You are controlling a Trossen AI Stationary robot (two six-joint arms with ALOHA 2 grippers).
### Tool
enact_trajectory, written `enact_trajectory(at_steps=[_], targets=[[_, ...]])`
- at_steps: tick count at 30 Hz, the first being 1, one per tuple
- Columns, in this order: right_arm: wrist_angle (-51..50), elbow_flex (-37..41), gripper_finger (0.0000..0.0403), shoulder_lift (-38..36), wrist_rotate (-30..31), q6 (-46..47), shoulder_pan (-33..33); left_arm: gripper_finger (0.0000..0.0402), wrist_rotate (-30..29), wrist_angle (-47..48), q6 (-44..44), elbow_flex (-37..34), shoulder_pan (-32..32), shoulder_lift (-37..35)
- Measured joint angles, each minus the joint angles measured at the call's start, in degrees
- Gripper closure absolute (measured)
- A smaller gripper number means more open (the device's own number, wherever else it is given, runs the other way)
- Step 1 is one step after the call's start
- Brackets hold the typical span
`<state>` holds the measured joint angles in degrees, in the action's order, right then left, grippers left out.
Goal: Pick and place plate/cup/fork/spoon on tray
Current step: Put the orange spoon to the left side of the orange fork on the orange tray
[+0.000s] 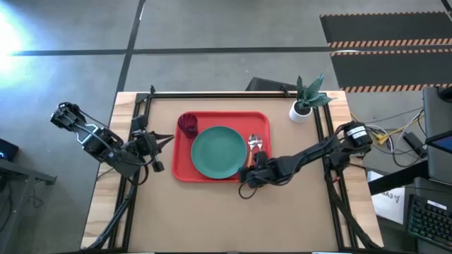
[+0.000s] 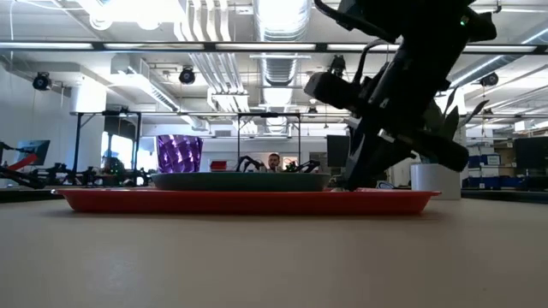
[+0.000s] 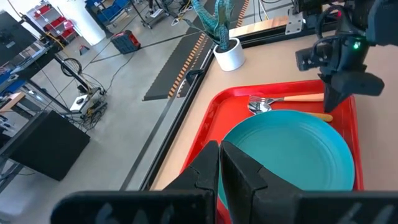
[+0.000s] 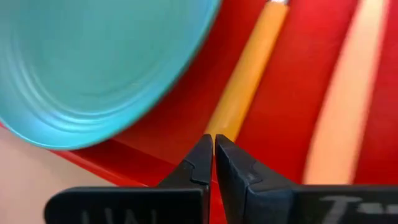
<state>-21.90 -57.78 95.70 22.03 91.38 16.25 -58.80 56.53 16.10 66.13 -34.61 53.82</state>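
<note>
Right hand clenched empty over the large flat red plastic tray's near rim, tips just off an orange-handled utensil. Round teal-green plate mid-tray, fork and spoon beside it, purple tumbler far corner. Left hand clenched beside the tray.

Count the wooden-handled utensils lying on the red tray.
2: the fork and the spoon lie side by side on the tray, right of the plate; none seems hidden.

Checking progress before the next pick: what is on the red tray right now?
The tray holds the plate, the cup, and the fork and spoon beside the plate. The right gripper covers their handle ends.
</note>
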Motion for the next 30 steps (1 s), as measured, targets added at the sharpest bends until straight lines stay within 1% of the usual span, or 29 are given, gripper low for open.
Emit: enact_trajectory(at_steps=[4,11,14,30], targets=[[2.5,0.0,0.0394,0.8,0.0,-1.0,0.0,0.0402,0.0,0.0,0.0,0.0,0.0,0.0],[2.5,0.0,0.0394,0.8,0.7,-1.2,0.0,0.0402,0.0,-0.1,0.1,0.0,0.0,0.0],[2.6,0.0,0.0395,1.1,2.2,-0.9,-0.1,0.0402,0.0,-0.2,0.1,0.0,0.0,0.0],[3.3,0.0,0.0395,1.3,2.0,-2.5,-2.7,0.0402,0.0,-0.3,0.1,0.0,0.0,0.0]])
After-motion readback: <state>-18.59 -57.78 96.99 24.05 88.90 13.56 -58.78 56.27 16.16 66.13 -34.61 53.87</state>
